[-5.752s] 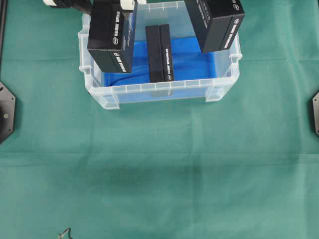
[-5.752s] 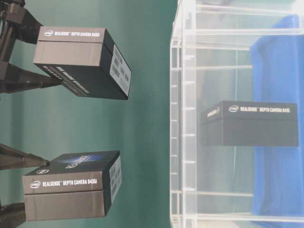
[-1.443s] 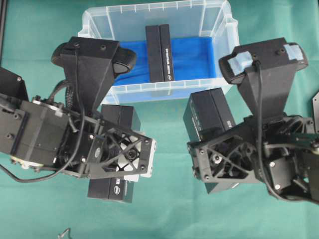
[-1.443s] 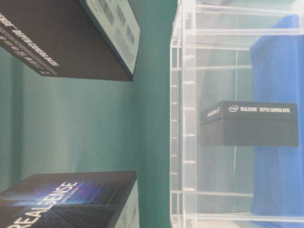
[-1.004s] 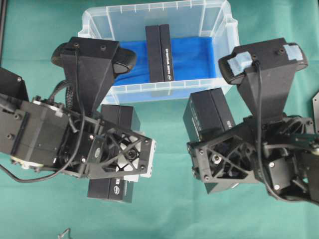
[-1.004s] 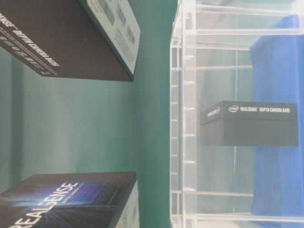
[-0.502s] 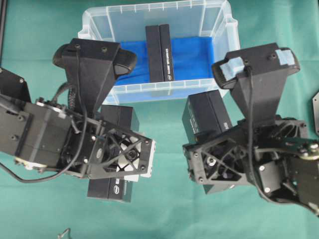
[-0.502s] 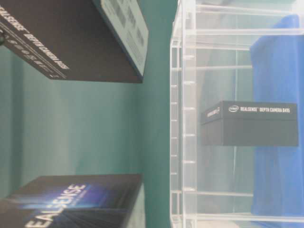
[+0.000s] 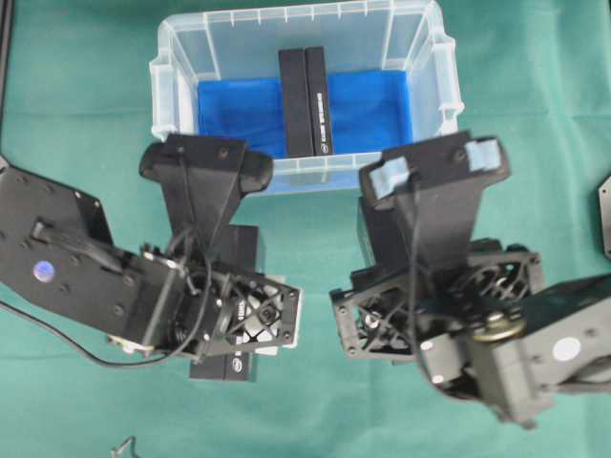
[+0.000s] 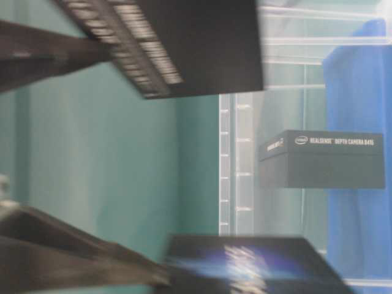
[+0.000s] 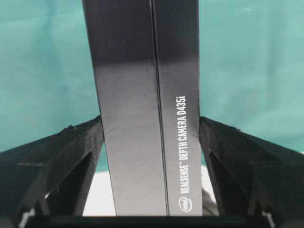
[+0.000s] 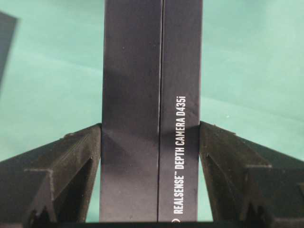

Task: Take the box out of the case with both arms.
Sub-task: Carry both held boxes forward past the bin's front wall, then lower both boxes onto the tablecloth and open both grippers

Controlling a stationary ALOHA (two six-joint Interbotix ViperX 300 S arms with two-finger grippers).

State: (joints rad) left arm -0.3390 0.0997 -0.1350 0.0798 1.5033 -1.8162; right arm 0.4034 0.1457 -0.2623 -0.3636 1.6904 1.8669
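Left gripper (image 11: 152,142) & right gripper (image 12: 152,142) each clamp a black box (image 11: 142,95) over green cloth (image 9: 535,114), outside the case (image 9: 434,57); third box (image 9: 307,100) remains inside, apparently untouched, so task approx. two-thirds done w/ set-down pending.

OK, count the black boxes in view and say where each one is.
3. One box stands in the case; one is in the left gripper, one in the right gripper, both outside the case.
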